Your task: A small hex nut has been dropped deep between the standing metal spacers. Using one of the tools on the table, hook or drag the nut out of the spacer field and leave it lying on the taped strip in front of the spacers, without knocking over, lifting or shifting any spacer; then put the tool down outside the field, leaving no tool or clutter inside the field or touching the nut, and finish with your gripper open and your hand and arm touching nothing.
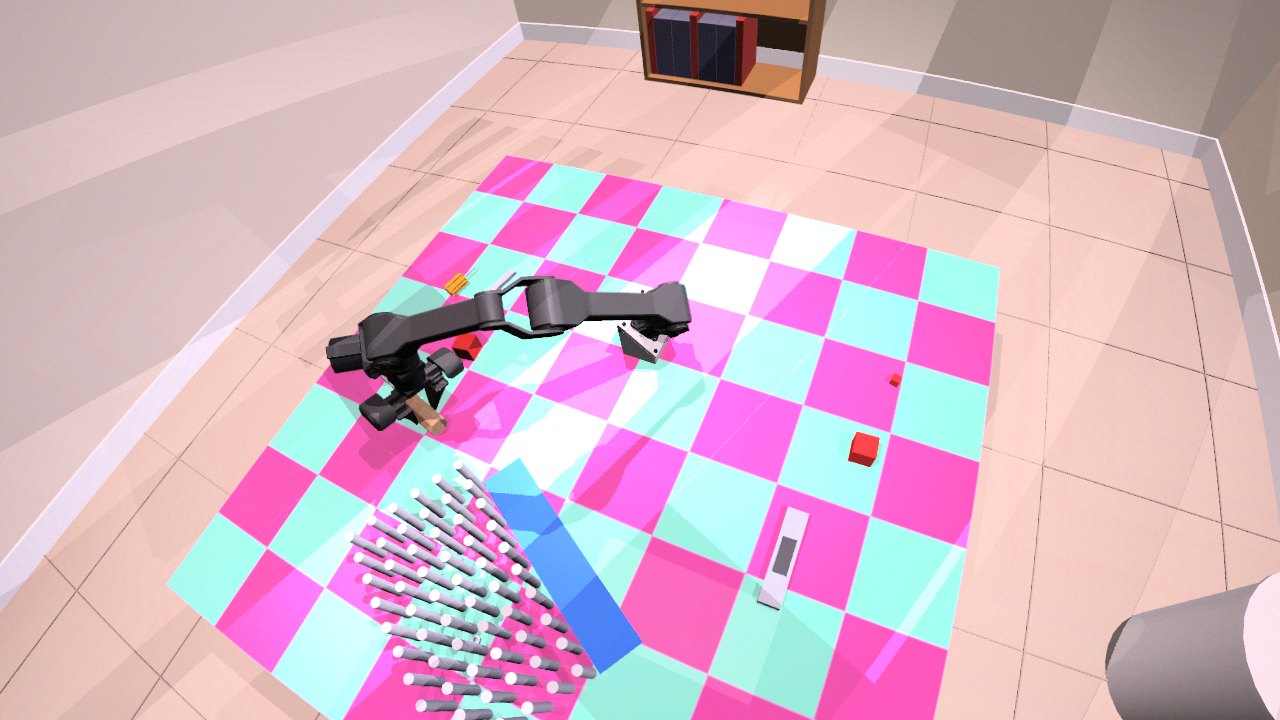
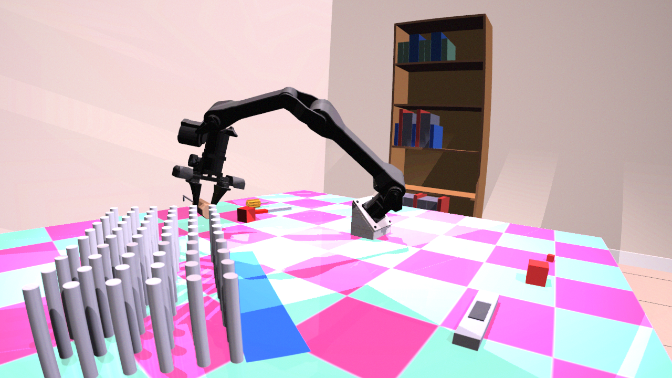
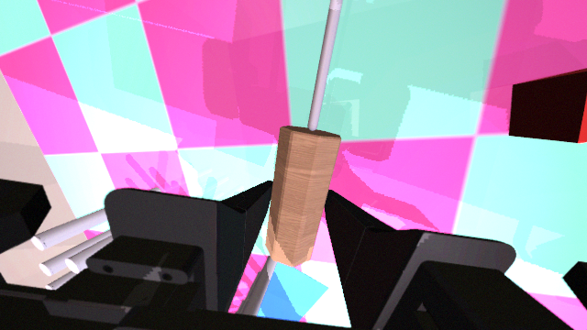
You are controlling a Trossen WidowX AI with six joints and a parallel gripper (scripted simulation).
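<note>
My gripper [image 1: 418, 407] [image 2: 205, 202] [image 3: 299, 191] is shut on the wooden handle [image 1: 431, 420] [image 2: 203, 209] [image 3: 304, 160] of a thin metal hook tool. The tool is held off the table, beyond the far end of the spacer field. Its shaft [image 3: 324, 69] runs up the wrist view; the bent tip [image 2: 184, 198] shows in the exterior view. The grey spacers [image 2: 233, 319] [image 3: 69, 229] stand upright. A tiny grey shape [image 1: 479, 638], apparently the nut, lies deep among them, hidden in the other views. The blue taped strip [image 1: 572, 573] [image 2: 268, 328] [image 3: 298, 289] runs along the field's right side.
A red block [image 1: 465, 346] [image 2: 245, 214] [image 3: 546, 105] stands near the gripper. A yellow-handled tool [image 1: 456, 283] [image 2: 253, 202] and a red-handled tool with a flat blade [image 2: 279, 208] lie behind. A pale bar [image 1: 794, 523] [image 2: 470, 328] and two red cubes [image 1: 863, 448] [image 1: 895, 380] lie to the right.
</note>
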